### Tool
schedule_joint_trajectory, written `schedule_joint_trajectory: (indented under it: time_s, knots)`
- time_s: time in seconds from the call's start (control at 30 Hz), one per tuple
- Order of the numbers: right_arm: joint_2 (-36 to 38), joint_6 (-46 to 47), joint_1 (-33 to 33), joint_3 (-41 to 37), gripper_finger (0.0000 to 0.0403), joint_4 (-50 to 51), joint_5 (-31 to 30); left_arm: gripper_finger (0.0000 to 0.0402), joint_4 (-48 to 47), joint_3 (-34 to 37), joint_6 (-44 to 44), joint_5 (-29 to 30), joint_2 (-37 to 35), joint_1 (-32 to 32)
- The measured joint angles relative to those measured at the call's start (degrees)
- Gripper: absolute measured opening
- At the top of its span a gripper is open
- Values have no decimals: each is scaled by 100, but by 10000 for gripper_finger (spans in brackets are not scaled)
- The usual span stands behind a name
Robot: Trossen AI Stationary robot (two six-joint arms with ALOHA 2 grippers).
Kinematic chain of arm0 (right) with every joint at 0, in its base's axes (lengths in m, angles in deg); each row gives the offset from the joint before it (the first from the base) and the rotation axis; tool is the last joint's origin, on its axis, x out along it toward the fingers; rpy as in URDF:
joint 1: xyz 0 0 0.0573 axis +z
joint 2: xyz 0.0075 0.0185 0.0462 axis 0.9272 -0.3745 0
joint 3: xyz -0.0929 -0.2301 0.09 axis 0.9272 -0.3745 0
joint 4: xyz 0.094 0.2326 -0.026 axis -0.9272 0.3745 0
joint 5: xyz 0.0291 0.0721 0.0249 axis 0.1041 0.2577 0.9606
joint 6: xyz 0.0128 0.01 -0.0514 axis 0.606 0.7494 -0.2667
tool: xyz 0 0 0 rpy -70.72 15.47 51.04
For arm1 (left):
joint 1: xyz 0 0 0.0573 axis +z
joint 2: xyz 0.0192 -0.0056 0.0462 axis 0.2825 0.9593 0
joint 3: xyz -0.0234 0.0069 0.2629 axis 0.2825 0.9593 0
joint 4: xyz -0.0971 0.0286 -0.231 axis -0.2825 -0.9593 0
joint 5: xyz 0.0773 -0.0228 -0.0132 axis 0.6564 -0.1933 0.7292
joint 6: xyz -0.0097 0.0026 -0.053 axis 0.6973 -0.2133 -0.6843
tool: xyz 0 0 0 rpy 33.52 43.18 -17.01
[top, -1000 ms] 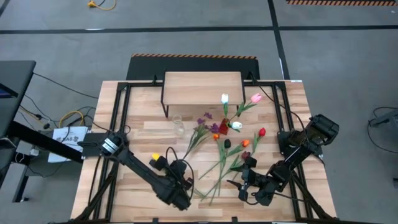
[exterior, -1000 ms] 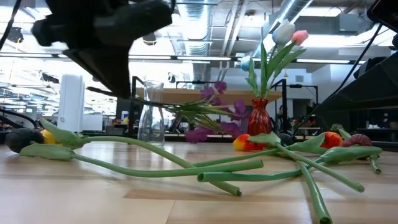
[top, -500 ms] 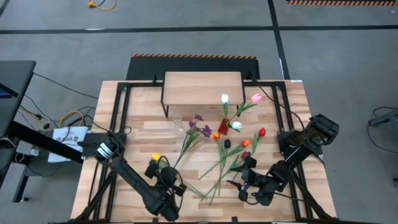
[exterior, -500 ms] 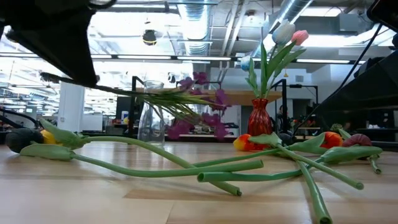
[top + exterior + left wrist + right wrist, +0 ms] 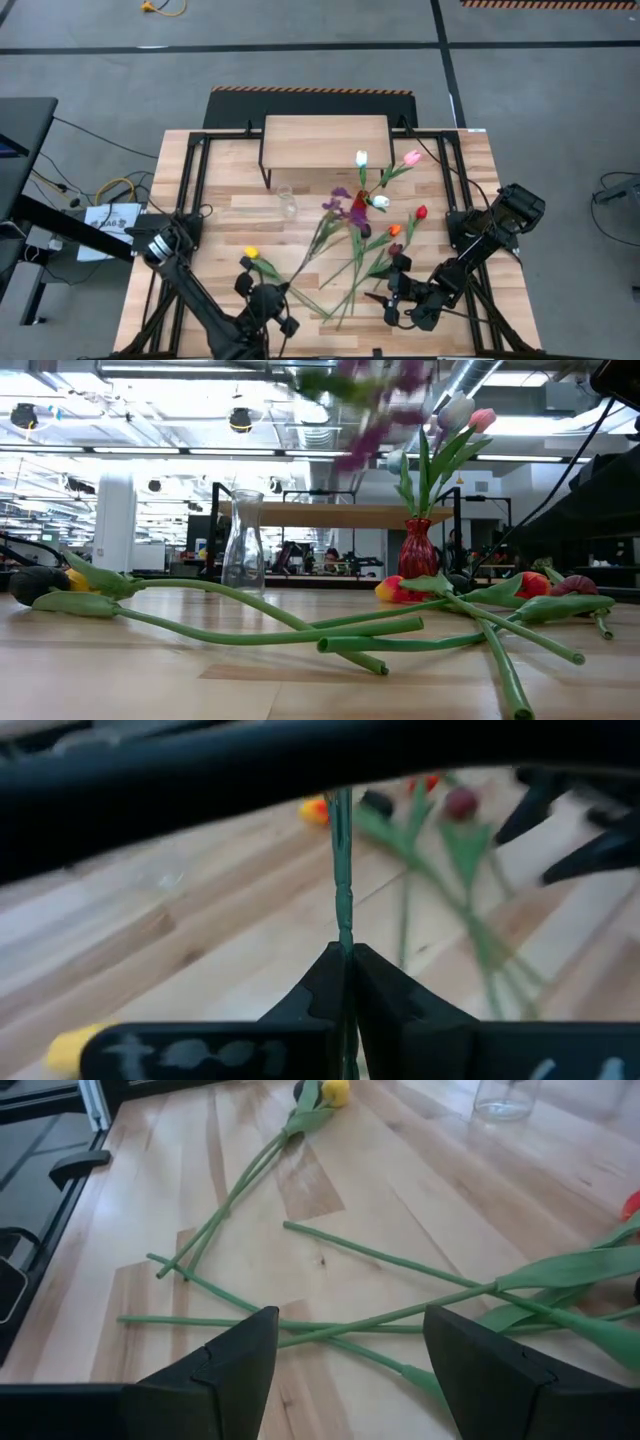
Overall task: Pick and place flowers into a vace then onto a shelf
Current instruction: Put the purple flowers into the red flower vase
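While my left gripper [image 5: 346, 982] is pinching the thin green stem of the purple blossom sprig [image 5: 340, 204] near the desk's front edge, the sprig is slanting up over the desk [image 5: 225, 215], its blooms hanging in the air near the red vase [image 5: 358, 203]. Left of that, the clear glass vase [image 5: 287, 203] is standing upright and holding nothing. The red vase is carrying white and pink tulips [image 5: 462, 412] on leafy stems. Behind both vases the shelf [image 5: 325, 138] is standing with its pale plank top. A yellow tulip [image 5: 252, 253] is lying at the desk's left, and red, orange and dark-headed tulips [image 5: 385, 250] are lying crossed at its middle and right. My right gripper [image 5: 350, 1370] is waiting with fingers spread above those stems. From table height the sprig's blooms are blurring at the picture's top.
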Motion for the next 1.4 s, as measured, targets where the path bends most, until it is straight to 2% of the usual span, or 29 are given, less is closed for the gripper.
schedule_joint_trajectory:
  time_s: [0.33, 0.47, 0.6, 0.87, 1.0, 1.13, 1.3, 1.4]
  knots:
    - [0, -5, 0, 0, 244, -139, 47, 0, -277, -370, 16, 961, -4, -252]
    - [0, -324, -32, 0, 244, -562, 22, 0, -276, -370, 0, 1379, -4, -271]
    - [0, -1251, -143, 0, 244, -1646, 20, 0, -268, -370, 1, 1763, -4, -271]
    - [4, -3867, -513, 0, 244, -4858, 92, 0, -1, -370, 320, 2274, -2, -269]
    - [4, -4596, -775, 0, 244, -6171, 687, 0, 137, -370, 531, 2352, -2, -269]
    - [4, -4607, -1133, 5, 244, -6938, 1748, 0, 287, -370, 757, 2437, -2, -267]
    - [4, -4315, -1585, 271, 244, -6957, 3024, 0, 447, -370, 978, 2547, -2, -260]
    - [7, -4317, -1773, 527, 244, -6618, 3417, 0, 497, -370, 1063, 2582, 0, -260]
